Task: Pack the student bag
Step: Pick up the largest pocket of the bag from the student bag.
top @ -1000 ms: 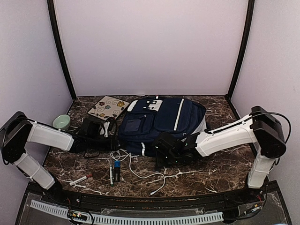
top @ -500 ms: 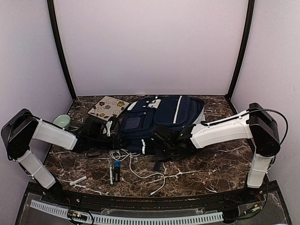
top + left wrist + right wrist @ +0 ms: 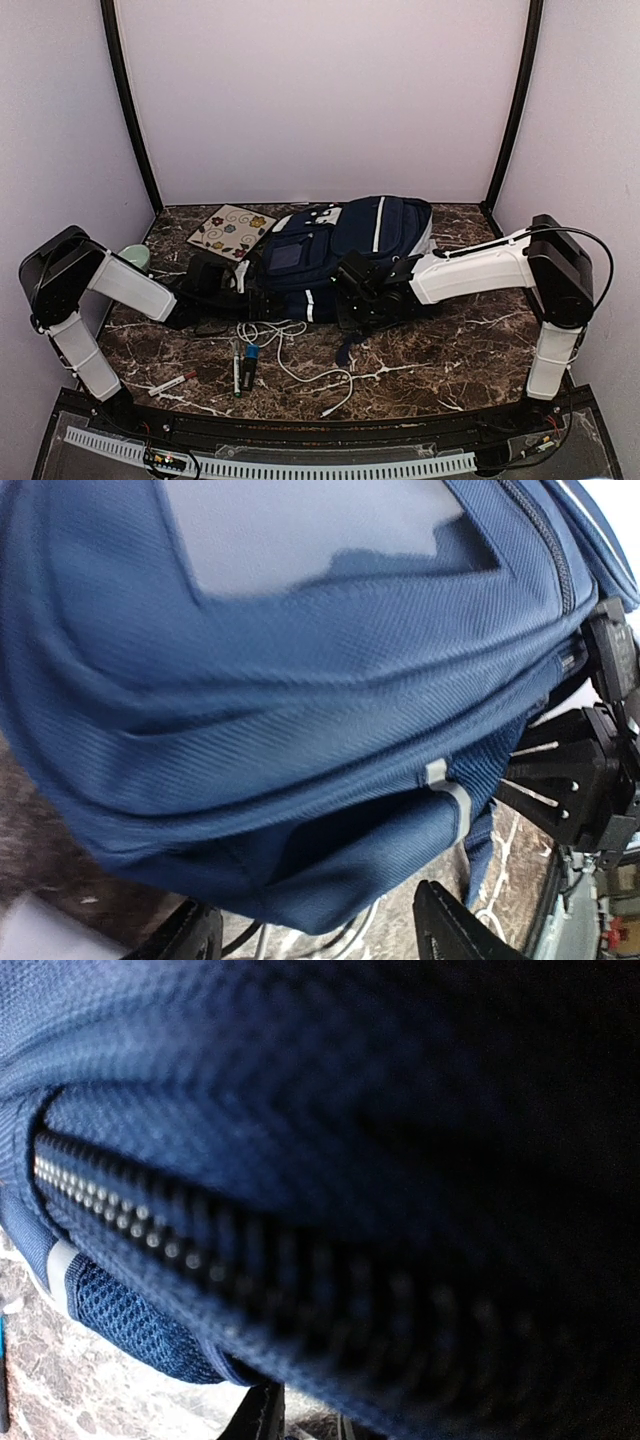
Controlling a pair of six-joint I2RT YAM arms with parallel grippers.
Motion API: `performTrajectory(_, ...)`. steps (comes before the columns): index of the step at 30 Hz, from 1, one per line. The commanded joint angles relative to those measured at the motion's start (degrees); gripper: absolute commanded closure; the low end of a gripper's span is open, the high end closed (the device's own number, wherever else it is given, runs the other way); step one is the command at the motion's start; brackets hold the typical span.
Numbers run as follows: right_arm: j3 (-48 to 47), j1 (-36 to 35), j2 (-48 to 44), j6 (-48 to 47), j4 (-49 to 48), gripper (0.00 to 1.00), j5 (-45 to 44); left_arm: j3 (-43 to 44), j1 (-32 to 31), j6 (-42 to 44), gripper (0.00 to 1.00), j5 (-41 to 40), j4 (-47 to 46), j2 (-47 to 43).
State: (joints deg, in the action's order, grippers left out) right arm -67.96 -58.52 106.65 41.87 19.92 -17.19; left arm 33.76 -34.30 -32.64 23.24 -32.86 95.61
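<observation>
Large navy blue fabric backpack with white trim, laid flat on the dark marbled counter, met at its near edge by the left end effector, standing parted, and the right end effector, slightly open; white cable, pens and floral notebook judged not yet packed.

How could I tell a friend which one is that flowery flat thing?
Find the big navy student bag lying mid-table. Just off its back left corner lies a flat cream square. It alone carries coloured flowers; the nearby cup is plain green.
</observation>
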Motion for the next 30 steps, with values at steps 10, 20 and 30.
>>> performTrajectory(10, 3.02, 5.97, -2.24, -1.47, -2.06, 0.93, -3.46, 4.37, -3.20, -0.45, 1.00, 6.83, -2.34, 5.46)
performTrajectory(20, 18.31, 7.07, -12.38, -8.87, -17.04, 0.84, 1.87, 9.51, -9.05, 3.17, 1.00, 7.30, 4.03, 4.91)
performTrajectory(30, 24.74, 8.78, -14.68, -9.22, -24.08, 0.78, 5.18, 9.16, -13.42, -3.06, 1.00, 4.59, 3.41, 5.02)
